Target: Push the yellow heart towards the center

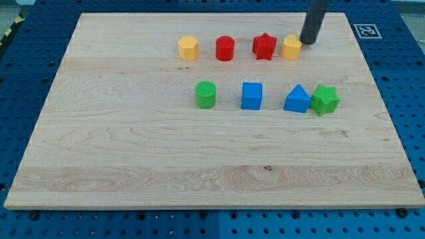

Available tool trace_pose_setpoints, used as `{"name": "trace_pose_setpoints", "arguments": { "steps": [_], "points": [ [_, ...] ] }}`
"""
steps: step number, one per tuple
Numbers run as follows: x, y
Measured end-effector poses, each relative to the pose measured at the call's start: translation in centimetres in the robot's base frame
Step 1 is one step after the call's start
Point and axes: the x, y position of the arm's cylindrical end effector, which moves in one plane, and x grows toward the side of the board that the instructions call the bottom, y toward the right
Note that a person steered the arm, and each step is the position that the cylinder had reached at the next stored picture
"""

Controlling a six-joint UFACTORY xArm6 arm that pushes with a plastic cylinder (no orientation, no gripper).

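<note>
My tip [307, 42], the lower end of the straight dark rod, sits just beside the small yellow plastic heart-shaped block [291, 47], at its right and slightly toward the view's top, touching it or nearly so; I cannot tell which. The arm carries no fingers, so nothing is open, closed or gripping. The yellow heart lies in the upper row, right of the board's middle, with the red star-shaped block [264, 46] just beside it on the left.

The main risk, as I judge it, is direction: a push straight leftward would drive the heart into the red star and shunt both along the row toward the red cylinder [225, 48] and the yellow hexagonal block [188, 48]. An off-centre contact could also spin the heart away. A push down and left heads between the blue cube [252, 95] and the blue triangular block [297, 99], which touches the green star-shaped block [325, 99]; clipping either would scatter them. The green cylinder [206, 94] stands well apart.

The surface is a pale wooden board [133, 153], smooth and level, resting on a blue perforated table [26, 86]. A printed marker tag [366, 30] sits at the board's upper right corner.
</note>
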Motion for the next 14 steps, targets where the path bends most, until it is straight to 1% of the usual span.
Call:
{"name": "trace_pose_setpoints", "arguments": {
  "steps": [1,2,3,4,5,6,8,9,10,11,12,13,14],
  "points": [
    [-1.0,0.5],
    [-1.0,0.4],
    [-0.9,-0.5],
    [-0.8,-2.8],
    [0.2,-3.1],
    [2.0,-3.3],
    [3.3,-3.7],
    [1.6,-3.3],
    [1.5,-4.3],
    [5.2,-5.3],
    [8.0,-5.3],
    [8.3,-5.3],
    [6.7,-4.2]
  ]
}}
